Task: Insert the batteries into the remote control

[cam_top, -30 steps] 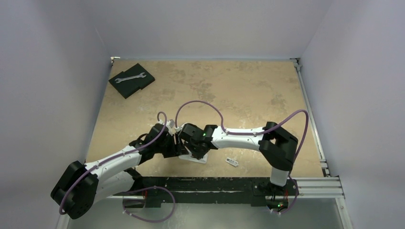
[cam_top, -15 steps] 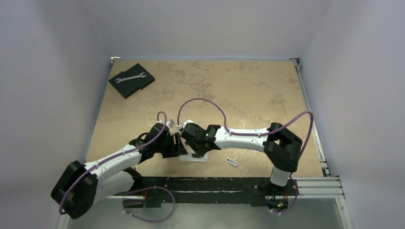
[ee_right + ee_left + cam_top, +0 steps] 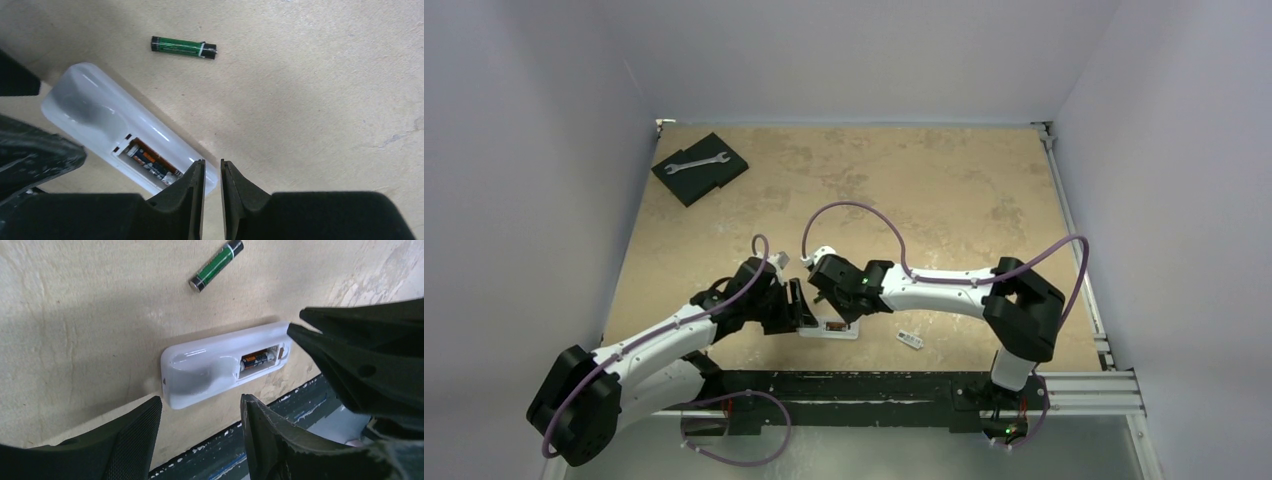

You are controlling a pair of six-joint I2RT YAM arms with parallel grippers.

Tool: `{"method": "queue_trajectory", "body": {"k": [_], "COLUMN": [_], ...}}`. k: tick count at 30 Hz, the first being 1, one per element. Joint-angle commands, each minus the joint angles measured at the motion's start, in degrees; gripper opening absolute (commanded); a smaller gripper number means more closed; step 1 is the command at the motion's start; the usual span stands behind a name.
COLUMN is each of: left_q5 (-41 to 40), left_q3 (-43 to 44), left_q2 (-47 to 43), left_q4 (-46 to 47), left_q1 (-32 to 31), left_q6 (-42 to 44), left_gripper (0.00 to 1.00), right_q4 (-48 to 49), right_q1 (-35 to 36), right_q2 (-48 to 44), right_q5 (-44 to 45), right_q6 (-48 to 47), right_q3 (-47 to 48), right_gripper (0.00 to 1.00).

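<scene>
Left hand (image 3: 200,399) half open, right hand (image 3: 211,165) barely ajar, both empty, by remote control (image 3: 100,112) on tan table (image 3: 904,190), pale walls (image 3: 854,60).

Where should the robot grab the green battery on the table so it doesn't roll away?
Best around its middle, coming straight down from above, with one finger on each long side. The green battery lies flat on the table, apart from the remote, so both of its round sides are free to reach. Pinching it by the ends would probably slip, because they are small.
</scene>
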Motion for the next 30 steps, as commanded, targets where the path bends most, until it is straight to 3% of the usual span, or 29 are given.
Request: {"method": "queue_trajectory", "body": {"k": [1,9,16,30], "left_q5": [3.94,6.81,7.89,5.63], "left_q3": [2.26,1.01,-1.75,-2.31], "left_q2": [-0.64,0.14,1.07,8.89], "left_q4": [-1.78,-0.97,5.02,10.98], "left_q1": [-0.26,-1.11,-1.91,-1.93], "left_q6": [-1.6,-3.28,-6.65,-4.64], "left_gripper": [0.59,0.61,0.62,0.62], "right_q4": [2.53,6.14,8.52,11.34], "right_q1": [-0.93,-2.54,-3.49,-3.26], "right_q2": [-2.06,-1.89,-1.65,-2.94], "right_q5": [1.97,0.42,-1.59,-6.47], "right_q6": [-1.85,-2.13,-2.46,-1.69], "right_q3": [-1.27,-4.33,-6.28,-12.06], "right_gripper": [0.25,0.25,0.17,0.06]}}
